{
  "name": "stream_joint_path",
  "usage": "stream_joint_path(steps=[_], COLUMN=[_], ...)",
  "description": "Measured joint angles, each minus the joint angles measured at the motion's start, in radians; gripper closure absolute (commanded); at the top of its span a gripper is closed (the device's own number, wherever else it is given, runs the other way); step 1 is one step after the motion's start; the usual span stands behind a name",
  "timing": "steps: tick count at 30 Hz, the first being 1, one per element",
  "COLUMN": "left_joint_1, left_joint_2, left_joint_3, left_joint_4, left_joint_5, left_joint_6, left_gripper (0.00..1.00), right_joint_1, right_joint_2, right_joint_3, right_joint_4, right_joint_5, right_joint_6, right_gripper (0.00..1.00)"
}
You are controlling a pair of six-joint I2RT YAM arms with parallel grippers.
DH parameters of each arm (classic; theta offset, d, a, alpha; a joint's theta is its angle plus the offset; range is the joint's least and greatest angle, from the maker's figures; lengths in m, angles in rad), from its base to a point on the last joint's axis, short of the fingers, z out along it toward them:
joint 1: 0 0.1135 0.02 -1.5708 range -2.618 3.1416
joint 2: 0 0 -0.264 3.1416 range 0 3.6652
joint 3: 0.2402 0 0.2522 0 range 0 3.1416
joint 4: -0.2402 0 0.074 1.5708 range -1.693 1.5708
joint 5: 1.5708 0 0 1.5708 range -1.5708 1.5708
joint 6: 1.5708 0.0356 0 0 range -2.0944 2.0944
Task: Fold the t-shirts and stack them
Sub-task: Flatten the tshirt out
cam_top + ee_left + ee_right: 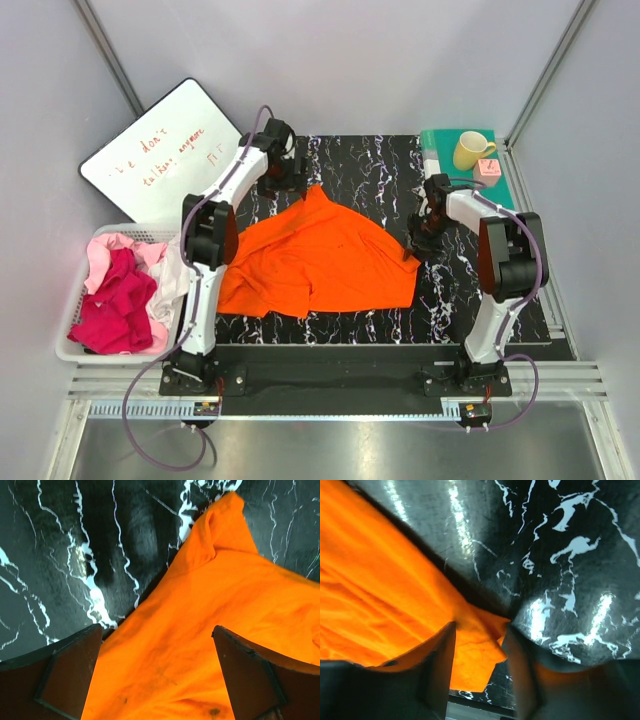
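Orange t-shirt (320,262) spread flat on black marbled table (455,300). Left gripper (157,632) wide apart over far corner. Right gripper (480,630) straddles right corner, cloth between fingers; clamped or not, cannot tell.

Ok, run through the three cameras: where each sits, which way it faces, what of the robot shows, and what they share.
Top external: fixed above and behind the arms, looking down on the black marbled table; left arm and right arm show whole.
Left wrist: on the left arm, facing down at a far corner of the orange t-shirt; its wide-open jaws frame the bottom.
Right wrist: on the right arm, facing down at the shirt's right corner, which lies between its jaws.
Shared: all three see the orange t-shirt.
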Motion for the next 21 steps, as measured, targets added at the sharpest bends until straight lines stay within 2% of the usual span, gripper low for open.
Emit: stream_joint_path(steps=[1,3,4,5,6,17,19,21], left_joint_1=[0.0,0.002,0.003,0.003,0.004,0.006,0.007,0.007], left_joint_2=[0.005,0.021,0.031,0.042,0.053,0.138,0.141,0.153], left_joint_3=[0.005,0.019,0.029,0.037,0.046,0.082,0.085,0.095], left_joint_4=[0.005,0.015,0.022,0.028,0.029,0.113,0.148,0.175], left_joint_5=[0.002,0.006,0.011,0.016,0.02,0.102,0.129,0.149], left_joint_6=[0.0,-0.002,-0.004,-0.005,-0.006,-0.056,-0.074,-0.09], left_gripper=[0.01,0.01,0.01,0.01,0.01,0.01,0.06,0.24], right_joint_1=[0.0,0.0,0.0,0.0,0.0,-0.002,-0.002,-0.002], right_joint_2=[0.011,0.026,0.027,0.03,0.035,0.051,0.049,0.038], right_joint_3=[0.0,0.0,0.002,0.004,0.006,0.019,0.018,0.017], right_joint_4=[0.0,-0.001,-0.002,-0.002,-0.001,-0.002,-0.002,-0.004], right_joint_5=[0.0,-0.002,-0.004,-0.005,-0.008,-0.056,-0.06,-0.067], right_joint_6=[0.0,0.004,0.005,0.005,0.006,0.013,0.013,0.013], right_gripper=[0.58,0.7,0.76,0.92,0.96,0.98,0.98,0.98])
